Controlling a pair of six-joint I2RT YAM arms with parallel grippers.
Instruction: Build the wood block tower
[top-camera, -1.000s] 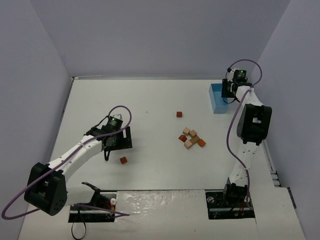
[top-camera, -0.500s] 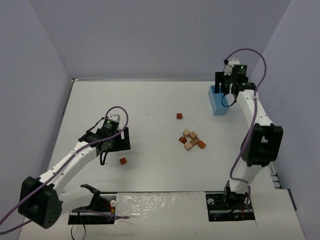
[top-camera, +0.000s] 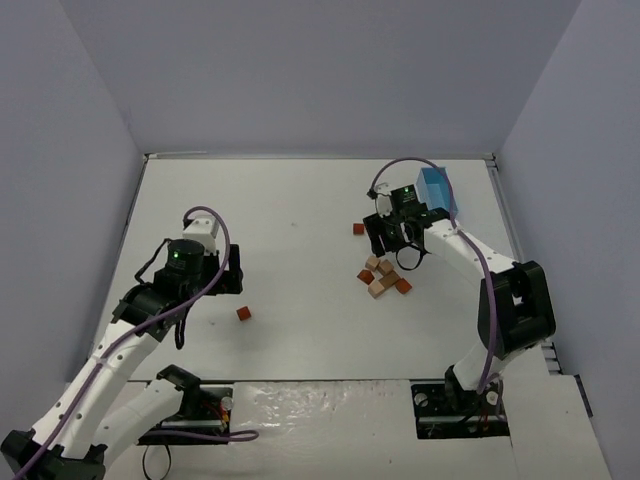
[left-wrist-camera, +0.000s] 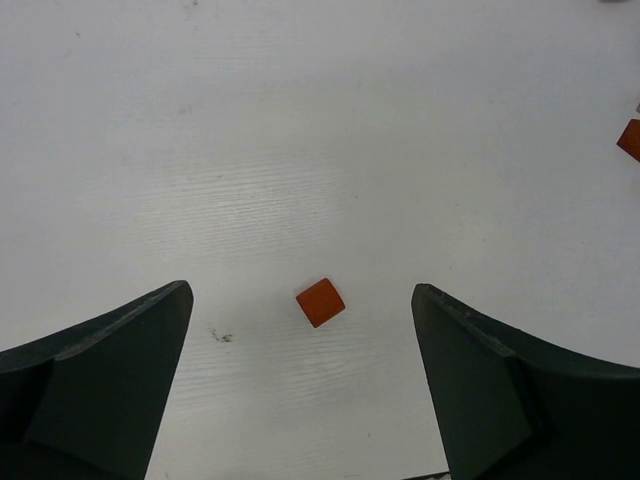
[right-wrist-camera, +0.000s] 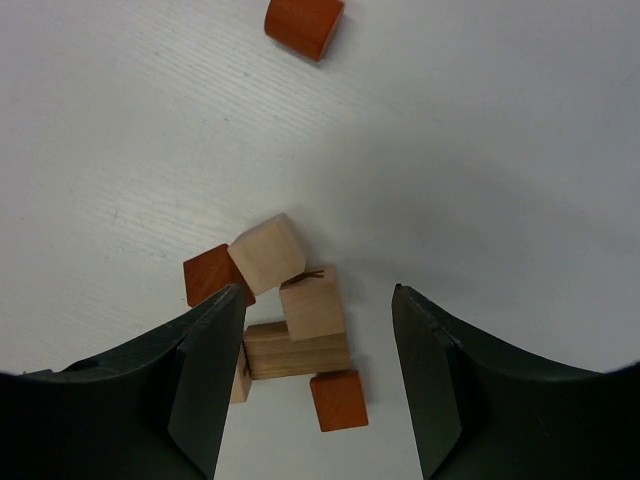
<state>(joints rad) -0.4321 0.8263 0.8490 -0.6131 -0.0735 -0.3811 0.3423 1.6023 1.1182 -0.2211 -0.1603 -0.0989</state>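
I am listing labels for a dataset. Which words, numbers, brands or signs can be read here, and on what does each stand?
None can be read.
The wooden blocks and the blue box show no print; each arm carries small pale print beside its green light, too blurred to read.

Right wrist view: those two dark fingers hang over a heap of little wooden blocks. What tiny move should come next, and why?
Probably a short, straight descent. The right gripper is open and empty, its fingers straddle the heap of blocks, and a tan cube lies right between them, so lowering would likely bring it within grasp.
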